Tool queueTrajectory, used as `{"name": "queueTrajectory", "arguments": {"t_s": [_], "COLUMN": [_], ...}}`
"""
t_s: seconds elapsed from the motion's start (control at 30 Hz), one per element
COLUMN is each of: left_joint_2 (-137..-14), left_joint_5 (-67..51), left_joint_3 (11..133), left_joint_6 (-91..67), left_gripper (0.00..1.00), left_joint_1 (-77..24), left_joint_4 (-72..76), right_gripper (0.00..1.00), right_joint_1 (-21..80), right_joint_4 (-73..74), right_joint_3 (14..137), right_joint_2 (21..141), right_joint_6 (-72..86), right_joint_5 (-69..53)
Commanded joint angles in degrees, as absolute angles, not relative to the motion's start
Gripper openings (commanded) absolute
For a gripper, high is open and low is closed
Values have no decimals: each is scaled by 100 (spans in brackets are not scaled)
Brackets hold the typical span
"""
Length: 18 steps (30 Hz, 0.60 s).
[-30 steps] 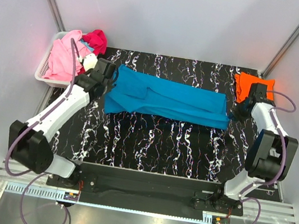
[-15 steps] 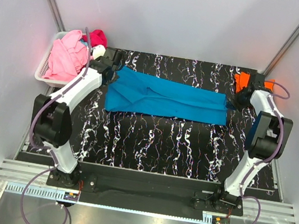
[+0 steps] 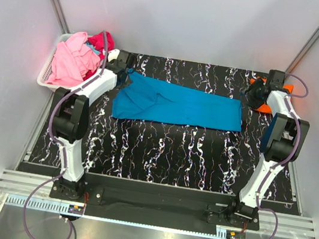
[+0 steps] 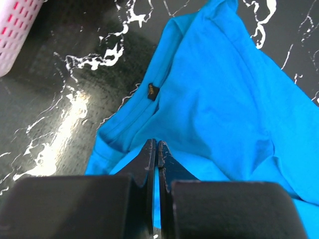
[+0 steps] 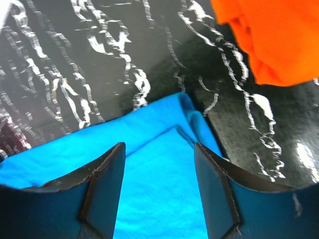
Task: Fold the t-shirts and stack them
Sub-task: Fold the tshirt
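The blue t-shirt (image 3: 180, 104) is soft, light and limp, so I would pinch its corners; left claw (image 4: 156, 144) is clenched, right claw (image 5: 158, 148) released

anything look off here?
The blue shirt isn't folded square: its left end flares wider, rumpled and slanted. The orange shirt sits folded at the far right corner, and the pink shirt spills over the basket rim.

Overhead from behind, whole tabletop (image 3: 160, 150); wrist views close, angled down at opposite ends of shared turquoise t-shirt (image 3: 186, 107).
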<state>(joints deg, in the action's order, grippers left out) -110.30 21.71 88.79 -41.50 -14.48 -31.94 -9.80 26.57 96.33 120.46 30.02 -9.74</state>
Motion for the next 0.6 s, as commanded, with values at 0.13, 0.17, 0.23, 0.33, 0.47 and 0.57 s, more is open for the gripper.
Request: {"name": "queueTrajectory", "arguments": {"t_s": [0.13,0.17,0.23,0.33,0.47,0.57], "left_joint_2": [-11144,-11171,-11206,-11206,-11153,-11215], "left_joint_5": [2161,2206,2224,2050,1829,1793], "left_joint_3": [9202,9193,9211,9080,8921,9131], "left_joint_6": [-4131,-4148,-4166,-3921,-3403,-3130], "left_gripper": [0,0,0,4,5,9], "left_joint_1": [-1336,-1336,-1318,-1318,-1318,-1318], "left_joint_4": [-2769,-2760,-2751,-2287,-1356,-1239], "right_gripper": [62,61,61,59,59,59], "right_joint_1": [-791,-748,-572,-238,342,676], "right_joint_4": [2259,2250,2241,2233,2267,2285], "right_joint_3": [9089,8983,8684,8377,8104,7928], "right_joint_2": [11286,11242,11127,10969,10793,10749], "right_joint_6": [2883,2839,2778,2611,2487,2513], "right_joint_5": [-1608,-1704,-1845,-2118,-2311,-2434]}}
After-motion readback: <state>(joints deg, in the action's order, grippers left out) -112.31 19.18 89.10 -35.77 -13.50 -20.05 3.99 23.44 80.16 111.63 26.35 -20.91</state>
